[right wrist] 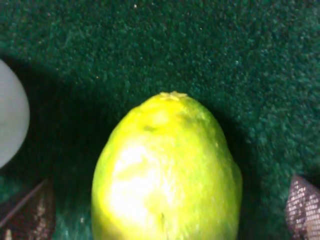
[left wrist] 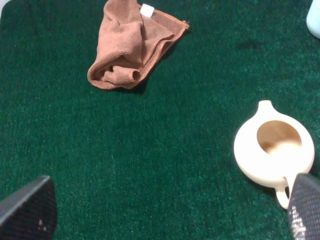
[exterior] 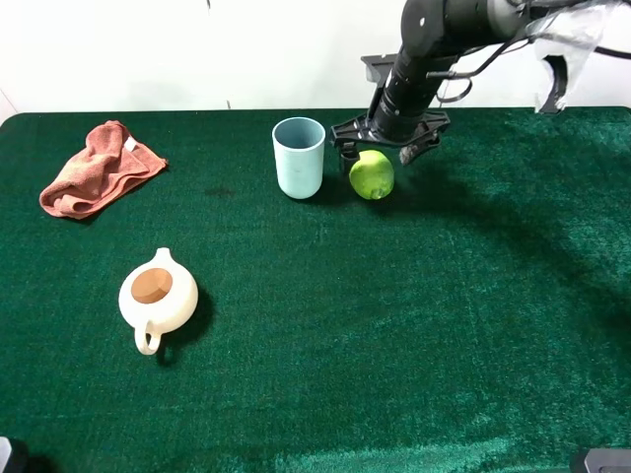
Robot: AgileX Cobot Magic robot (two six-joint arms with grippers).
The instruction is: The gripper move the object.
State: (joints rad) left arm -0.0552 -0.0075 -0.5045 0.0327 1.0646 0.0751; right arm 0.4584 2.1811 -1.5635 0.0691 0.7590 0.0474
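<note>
**Open fingers straddle fruit on green desk**

A desk (exterior: 394,325) covered in dark green felt runs back to a plain white wall. From the high camera, the yellow-green fruit (exterior: 372,174) rests on the felt at the far middle, just right of a light blue cup (exterior: 299,158), with the right fingers (exterior: 407,153) spread over it. A crumpled pinkish-brown cloth (exterior: 99,169) lies far left. A cream, lidless teapot (exterior: 158,296) sits nearer, well apart from both.

The right wrist camera adds the close detail. The fruit (right wrist: 165,170) lies between the two right fingers (right wrist: 25,215) with felt showing on either side, ungripped, and the cup's wall (right wrist: 10,120) is close by. The left fingers (left wrist: 27,210) appear only in their own wrist camera. They are wide apart over the felt, holding nothing, with the cloth (left wrist: 132,45) and teapot (left wrist: 274,150) in sight.
</note>
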